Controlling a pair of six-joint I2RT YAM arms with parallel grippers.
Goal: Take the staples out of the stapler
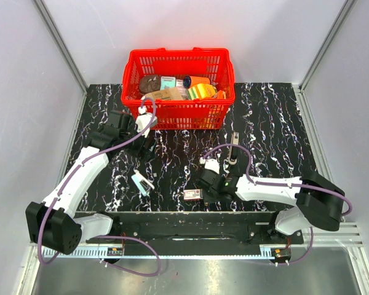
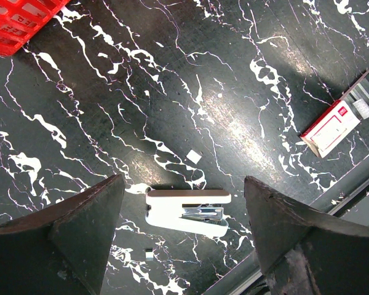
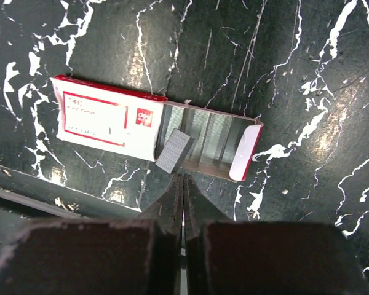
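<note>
Pressed tight together with nothing between them, the fingertips of the right gripper (image 3: 183,184) hang just over a white-and-red box (image 3: 107,117), which sits well to the near side of the red basket (image 1: 184,114), close to the table's (image 1: 277,123) front edge. The box's tray (image 3: 246,150) is slid out sideways and is filled with neat rows of staples (image 3: 215,135). One loose grey block of staples (image 3: 174,150) lies tilted across the tray where it meets the sleeve, just ahead of the closed fingertips. Also on the near side of the basket, toward its left corner, the left gripper (image 2: 183,181) hovers with its jaws spread wide and holds nothing. The stapler (image 2: 187,211) lies flat on the table beneath that gap, touching neither finger, with bright metal showing along its middle. A thin dark bar (image 1: 234,147) lies on the table between the right gripper and the basket's right end. Farthest back, the basket stands against the rear edge of the table, crowded with packaged groceries (image 1: 178,86), among them a teal carton, an orange packet and a brown bag.
</note>
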